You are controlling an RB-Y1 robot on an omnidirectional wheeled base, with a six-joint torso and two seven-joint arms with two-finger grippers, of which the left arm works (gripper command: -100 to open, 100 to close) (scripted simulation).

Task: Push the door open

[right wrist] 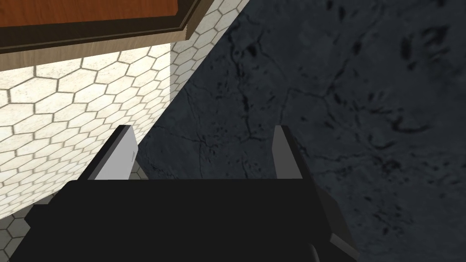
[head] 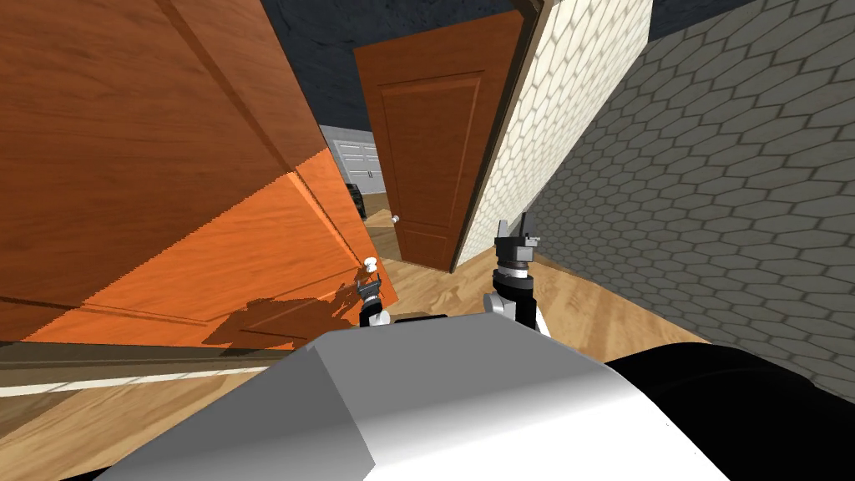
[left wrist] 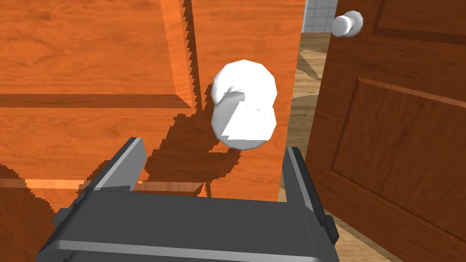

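Observation:
A big orange panelled door (head: 167,167) stands close on my left, swung partway, its free edge near my left hand. Its white round knob (head: 368,264) sits just beyond my left gripper (head: 368,288). In the left wrist view the knob (left wrist: 244,105) lies ahead of the open left gripper (left wrist: 214,145), a little toward one finger and apart from both fingertips; the door face (left wrist: 91,68) is right behind it. My right gripper (head: 515,230) is raised at the right and points upward, and the right wrist view shows that right gripper (right wrist: 202,132) open and holding nothing.
A second, darker brown door (head: 430,134) with a small white knob (head: 395,219) stands ajar straight ahead; it is well beyond my left hand (left wrist: 391,113). A narrow gap of wooden floor (head: 380,230) runs between the doors. Hexagon-tiled walls (head: 710,209) close the right side.

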